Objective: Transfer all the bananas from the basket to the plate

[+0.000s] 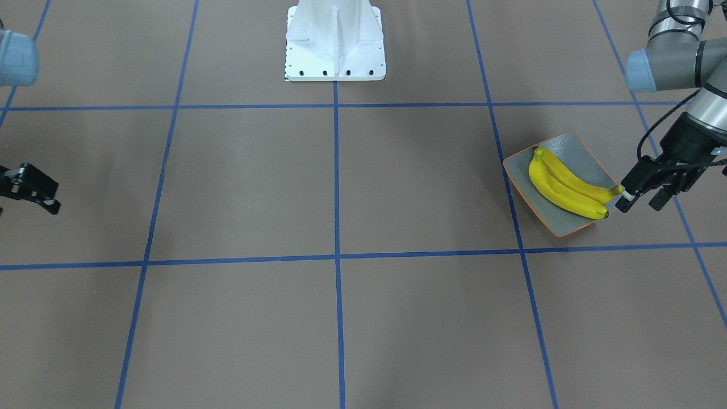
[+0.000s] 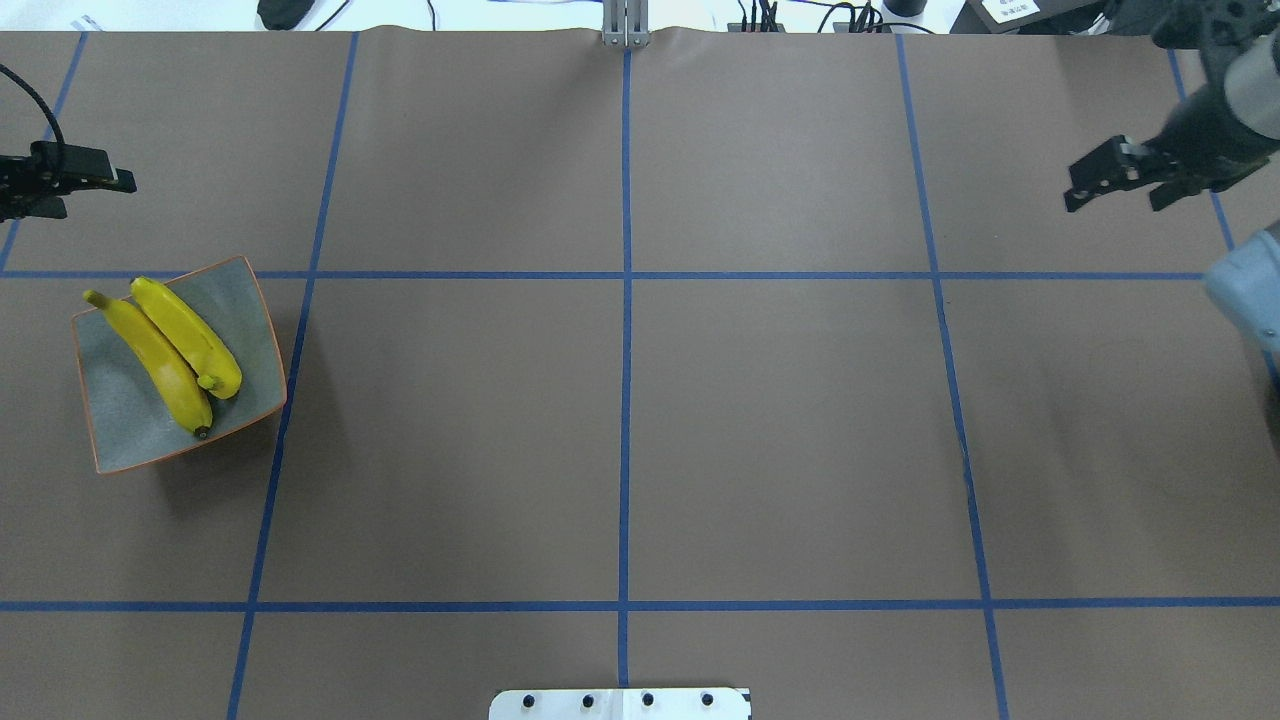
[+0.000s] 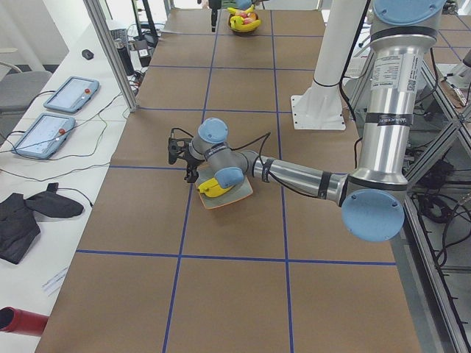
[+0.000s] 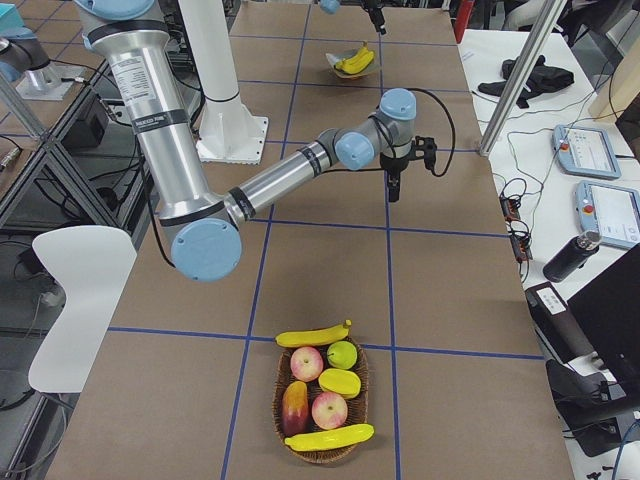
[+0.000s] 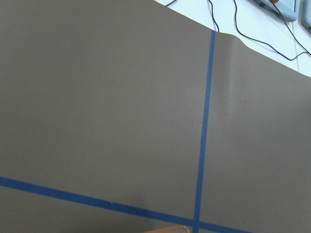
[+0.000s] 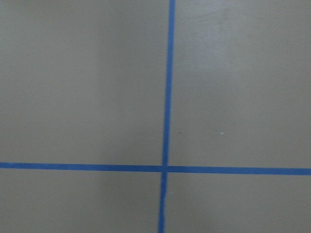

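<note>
Two yellow bananas (image 2: 170, 355) lie side by side on the grey-blue plate (image 2: 125, 425) at the table's left. Two more bananas (image 4: 313, 337) rest in the wicker basket (image 4: 300, 452) at the table's right end, one on its top rim and one (image 4: 330, 437) near its bottom. In the front view my left gripper (image 1: 640, 203) hangs open and empty just beyond the plate (image 1: 585, 153), close to the banana tips (image 1: 616, 190). My right gripper (image 2: 1115, 200) hovers open and empty over bare table at the far right, well away from the basket.
The basket also holds apples (image 4: 328, 409), a green fruit (image 4: 342, 353) and a mango (image 4: 294, 409). The white robot base (image 1: 335, 42) stands at the near middle edge. Tablets (image 3: 70, 93) and cables lie off the table's far edge.
</note>
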